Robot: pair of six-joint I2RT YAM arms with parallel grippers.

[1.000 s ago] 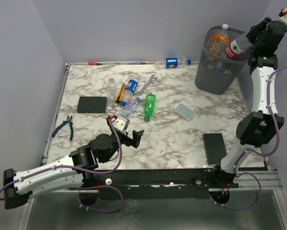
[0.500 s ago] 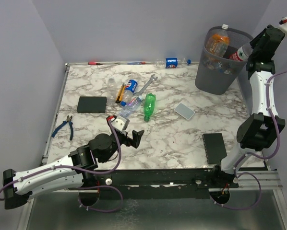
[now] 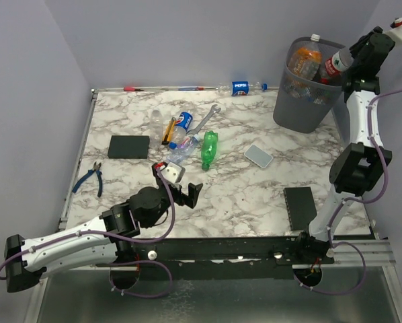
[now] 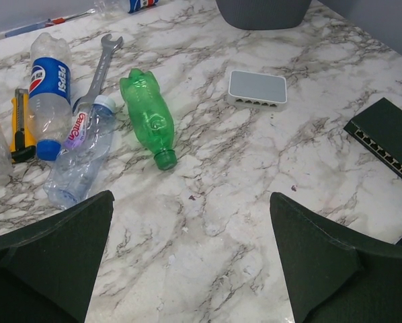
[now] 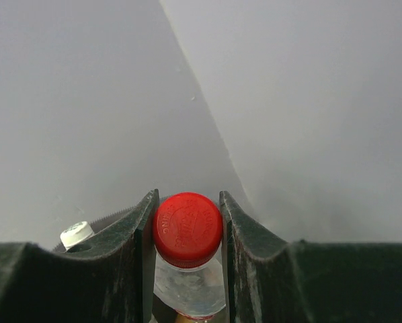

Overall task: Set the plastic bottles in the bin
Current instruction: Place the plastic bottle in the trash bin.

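A marble-patterned table (image 3: 255,188) seen from above, with two robot arms fixed at its near edge. The right arm reaches up and back to the far right corner, where its right claw (image 3: 347,62) is closed tight on the neck of a clear bottle with a red label (image 3: 332,67) and a red cap; the wrist camera shows the two fingers (image 5: 142,222) pressed against either side of the cap. This bottle hangs tilted at the right side of the rim of the bin (image 3: 302,111), a tall dark mesh basket at the back right of the table; I cannot tell whether the bottle touches the rim. An orange bottle (image 3: 302,59) with a white cap already sits inside the bin among other bottles. The left arm lies low across the near left of the table, its left claw (image 3: 189,193) spread wide and holding nothing. Just beyond it lie a green bottle (image 4: 149,118), a crumpled clear bottle (image 4: 80,161) and a Pepsi bottle (image 4: 50,87), close together beside a silver wrench (image 4: 100,67). Another Pepsi-labelled bottle (image 3: 241,87) lies along the far edge. Also on the table are blue-handled pliers (image 3: 90,176) at the left, a small grey box (image 4: 257,88), and two flat black blocks (image 3: 129,146).
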